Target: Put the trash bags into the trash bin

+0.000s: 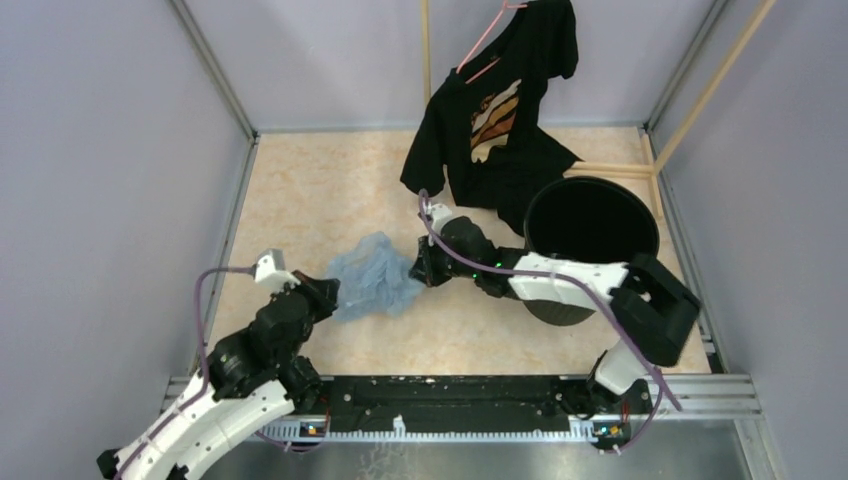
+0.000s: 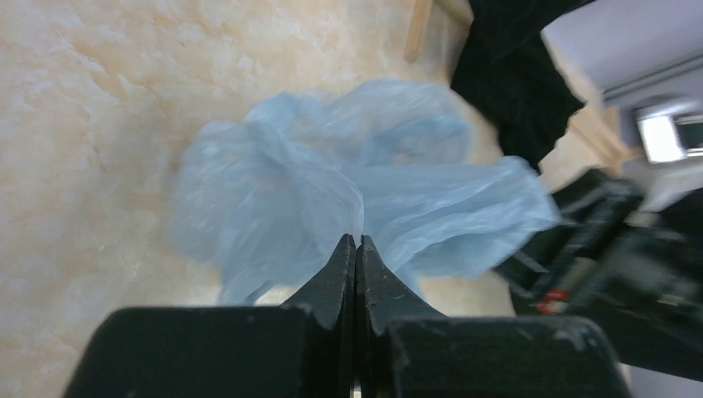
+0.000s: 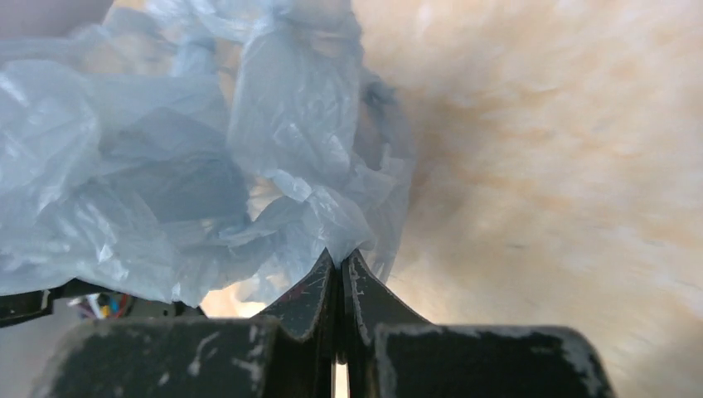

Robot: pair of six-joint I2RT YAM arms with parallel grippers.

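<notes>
The pale blue crinkly trash bag [image 1: 372, 277] hangs bunched between my two grippers over the marbled floor. My left gripper [image 1: 334, 295] is shut on its left edge; in the left wrist view [image 2: 356, 238] the fingertips pinch the film of the bag [image 2: 332, 191]. My right gripper [image 1: 418, 268] is shut on its right edge; in the right wrist view [image 3: 338, 257] the tips clamp a fold of the bag [image 3: 207, 157]. The round black trash bin [image 1: 590, 225] stands to the right, behind my right arm, its mouth open upward.
A black T-shirt with an orange print [image 1: 505, 110] hangs on a pink hanger at the back, its hem by the bin's rim. Wooden rack poles [image 1: 700, 100] stand at the back right. Grey walls enclose the floor on three sides.
</notes>
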